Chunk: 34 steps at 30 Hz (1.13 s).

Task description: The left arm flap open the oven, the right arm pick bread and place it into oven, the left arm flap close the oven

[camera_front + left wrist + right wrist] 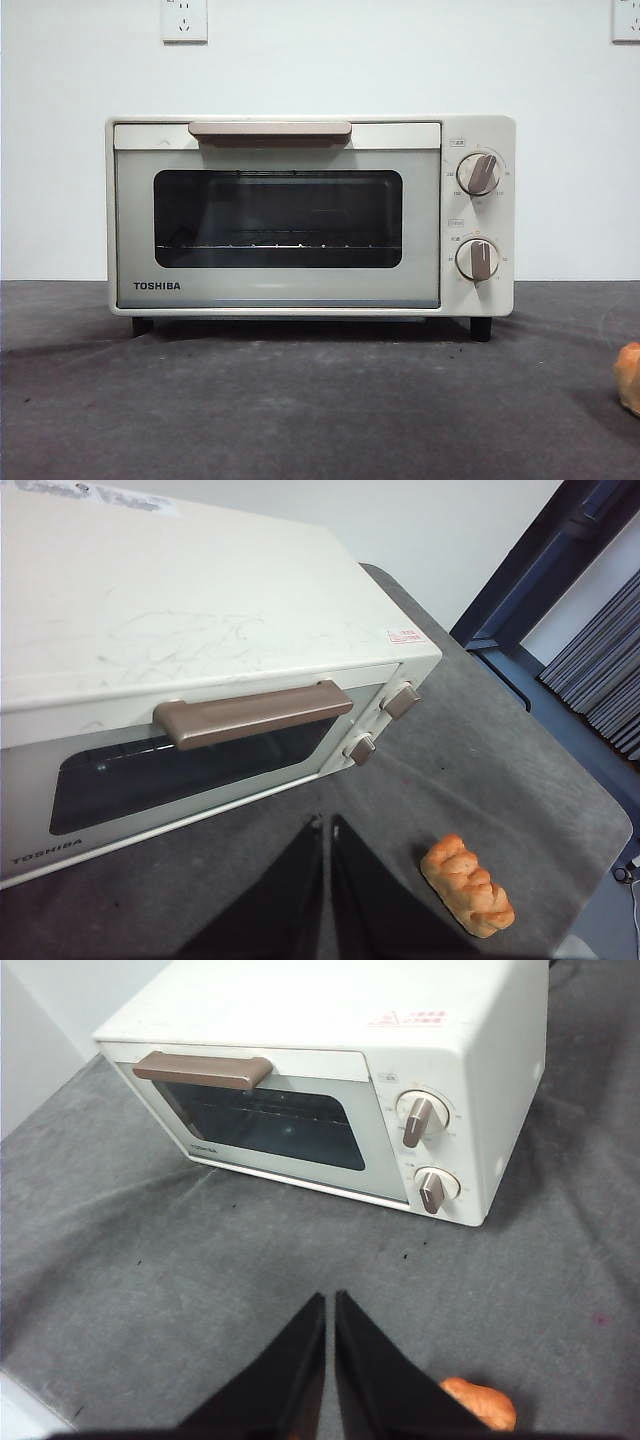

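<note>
The cream-white TOSHIBA oven (300,215) stands on the dark grey mat with its door shut and its beige bar handle (270,129) along the top of the door. Only the bread's (630,377) edge shows at the far right of the front view. The left wrist view shows the whole golden, ridged bread (467,884) lying on the mat in front of the oven's knob end. My left gripper (327,825) hovers shut above the mat before the oven (200,660), holding nothing. My right gripper (329,1300) is also shut and empty, back from the oven (330,1080), with the bread (480,1403) on the mat well below its jaws.
Two beige knobs (479,173) sit on the oven's right panel. A white wall with power sockets (184,19) rises behind the oven. The grey mat's (560,780) rounded corner lies past the bread, with dark furniture (540,570) beyond it.
</note>
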Available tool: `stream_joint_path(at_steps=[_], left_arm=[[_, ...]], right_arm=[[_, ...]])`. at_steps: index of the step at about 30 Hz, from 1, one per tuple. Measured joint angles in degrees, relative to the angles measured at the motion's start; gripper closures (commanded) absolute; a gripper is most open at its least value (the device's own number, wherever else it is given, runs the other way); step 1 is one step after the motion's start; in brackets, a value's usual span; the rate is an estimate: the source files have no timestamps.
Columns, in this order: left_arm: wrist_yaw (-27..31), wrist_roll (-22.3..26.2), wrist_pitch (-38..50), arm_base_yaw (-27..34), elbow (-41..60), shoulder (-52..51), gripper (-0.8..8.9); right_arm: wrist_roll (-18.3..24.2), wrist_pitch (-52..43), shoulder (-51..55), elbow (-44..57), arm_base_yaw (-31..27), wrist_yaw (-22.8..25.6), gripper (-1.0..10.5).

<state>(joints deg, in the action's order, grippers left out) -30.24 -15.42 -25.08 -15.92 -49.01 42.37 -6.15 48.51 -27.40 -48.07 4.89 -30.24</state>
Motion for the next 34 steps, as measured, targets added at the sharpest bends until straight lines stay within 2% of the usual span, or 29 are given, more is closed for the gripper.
stream_joint_path(at_steps=[2, 5, 9, 13, 15, 23, 27, 34], left_arm=[[0.0, 0.3, 0.0, 0.0, 0.0, 0.0, 7.69], [0.0, 0.5, 0.0, 0.0, 0.0, 0.0, 6.45], [0.0, 0.7, 0.0, -0.1, 0.0, 0.0, 3.91], [0.0, 1.2, 0.0, -0.1, 0.0, 0.0, 2.71], [0.0, 1.3, 0.0, -0.1, 0.0, 0.0, 2.55], [0.0, 1.4, -0.5, -0.1, 0.0, 0.0, 2.55], [0.0, 1.4, -2.6, -0.1, 0.0, 0.0, 2.55], [0.0, 1.4, -3.8, -0.1, 0.0, 0.0, 2.55]], right_arm=[[0.2, 0.0, 0.0, 0.0, 0.0, 0.0, 9.3], [0.4, 0.0, 0.0, 0.0, 0.0, 0.0, 8.8], [0.4, 0.0, 0.0, 0.0, 0.0, 0.0, 6.8], [0.4, 0.0, 0.0, 0.0, 0.0, 0.2, 5.0], [0.4, 0.0, 0.0, 0.0, 0.0, 0.3, 4.6], [-0.1, 0.6, 0.0, 0.0, 0.0, 0.3, 4.6], [-1.3, 4.1, -1.4, 0.0, 0.0, 0.5, 4.6], [-1.8, 10.9, -9.1, 1.6, 2.6, 6.6, 4.6]])
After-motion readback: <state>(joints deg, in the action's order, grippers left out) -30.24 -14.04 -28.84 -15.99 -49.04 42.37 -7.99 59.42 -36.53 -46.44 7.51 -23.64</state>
